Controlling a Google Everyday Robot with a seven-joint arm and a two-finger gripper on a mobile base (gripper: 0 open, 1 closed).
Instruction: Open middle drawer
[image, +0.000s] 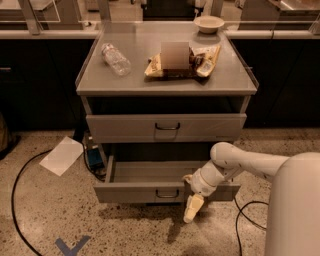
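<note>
Hanging before the open middle drawer (130, 192), right of its handle (167, 193), the claw (193, 207) — grip unclear — points floorward; cable (236, 222) nearby.

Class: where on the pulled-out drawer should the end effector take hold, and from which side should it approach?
Take the small dark handle at the centre of the drawer front, coming straight from the front. Its horizontal wire bar stands off a plain face, the only part to close around. The end effector hangs below, right of the handle.
</note>
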